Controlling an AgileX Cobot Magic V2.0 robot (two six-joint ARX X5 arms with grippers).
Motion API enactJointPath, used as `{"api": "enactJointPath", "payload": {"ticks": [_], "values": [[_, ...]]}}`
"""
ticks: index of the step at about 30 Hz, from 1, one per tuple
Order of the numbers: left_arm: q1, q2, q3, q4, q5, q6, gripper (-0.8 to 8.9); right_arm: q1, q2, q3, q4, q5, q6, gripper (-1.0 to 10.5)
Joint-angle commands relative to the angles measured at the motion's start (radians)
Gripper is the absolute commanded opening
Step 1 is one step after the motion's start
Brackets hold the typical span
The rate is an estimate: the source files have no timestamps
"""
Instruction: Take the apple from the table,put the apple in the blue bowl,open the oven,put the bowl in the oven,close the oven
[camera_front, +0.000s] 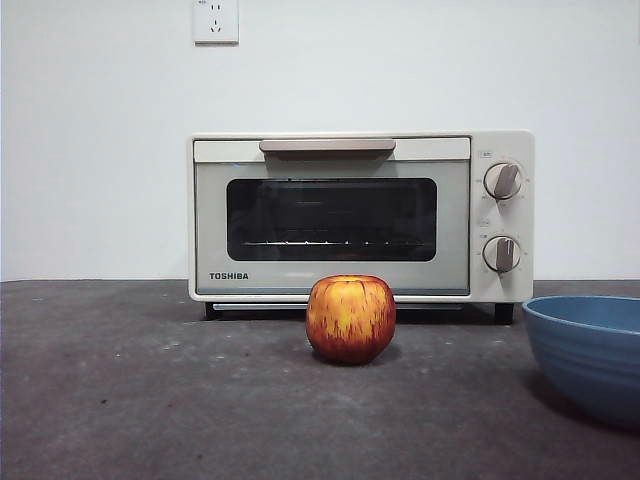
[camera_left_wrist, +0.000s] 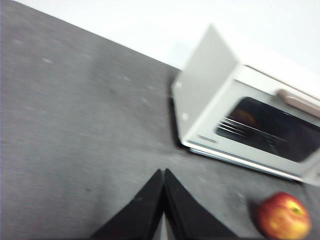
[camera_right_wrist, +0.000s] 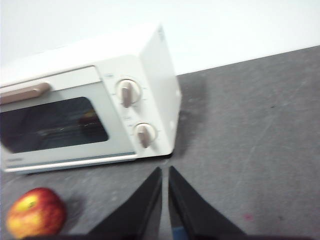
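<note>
The red and yellow apple (camera_front: 350, 320) rests on the dark grey table (camera_front: 150, 400), just in front of the oven (camera_front: 360, 215). The oven's door is closed under its beige handle (camera_front: 327, 147). Part of the blue bowl (camera_front: 590, 350) shows at the right edge, empty as far as I can see. No arm appears in the front view. My left gripper (camera_left_wrist: 163, 172) is shut and empty above bare table, with the apple (camera_left_wrist: 284, 216) and oven (camera_left_wrist: 240, 115) off to its side. Shut and empty too, my right gripper (camera_right_wrist: 165, 170) hovers near the oven's knob side (camera_right_wrist: 135, 115); the apple (camera_right_wrist: 36, 212) lies apart from it.
A white wall with a socket (camera_front: 215, 20) stands behind the oven. Two knobs (camera_front: 502, 181) sit on the oven's right panel. A sliver of blue (camera_right_wrist: 177, 232) shows under the right jaws.
</note>
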Motion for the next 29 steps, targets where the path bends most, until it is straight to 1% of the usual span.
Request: {"api": "enactJointPath", "payload": {"ticks": [1,4,6,8,12,16,18,19,22,24,27,28,29], "values": [[-0.002,0.089,0.083,-0.021,0.064,0.023,0.07,0.0,0.073,0.074,-0.041,-0.049,0.011,0.0],[-0.024,0.179,0.176,-0.063,0.109,0.071,0.07,0.003,0.172,0.164,-0.09,-0.131,-0.018,0.0],[-0.052,0.232,0.238,-0.1,0.119,0.095,0.07,0.011,0.244,0.232,-0.127,-0.179,-0.048,0.0],[-0.09,0.281,0.297,-0.146,0.129,0.132,0.07,0.023,0.315,0.303,-0.168,-0.214,-0.09,0.0],[-0.187,0.356,0.385,-0.233,0.132,0.172,0.07,0.064,0.441,0.441,-0.275,-0.253,-0.172,0.0],[-0.31,0.405,0.437,-0.293,0.13,0.198,0.07,0.134,0.553,0.57,-0.422,-0.257,-0.261,0.0],[-0.359,0.418,0.446,-0.303,0.126,0.202,0.07,0.174,0.59,0.61,-0.478,-0.257,-0.29,0.0],[-0.384,0.423,0.45,-0.307,0.105,0.202,0.07,0.201,0.608,0.625,-0.499,-0.256,-0.304,0.0],[-0.43,0.432,0.453,-0.309,0.039,0.203,0.07,0.267,0.63,0.634,-0.51,-0.252,-0.306,0.0],[-0.447,0.436,0.453,-0.309,0.026,0.203,0.07,0.299,0.638,0.634,-0.512,-0.243,-0.306,0.0],[-0.456,0.436,0.453,-0.307,0.026,0.206,0.07,0.342,0.641,0.633,-0.505,-0.208,-0.306,0.1],[-0.456,0.436,0.453,-0.307,0.026,0.206,0.07,0.347,0.64,0.634,-0.498,-0.208,-0.305,0.2],[-0.456,0.436,0.453,-0.307,0.026,0.206,0.07,0.348,0.639,0.634,-0.494,-0.208,-0.304,0.9]]}}
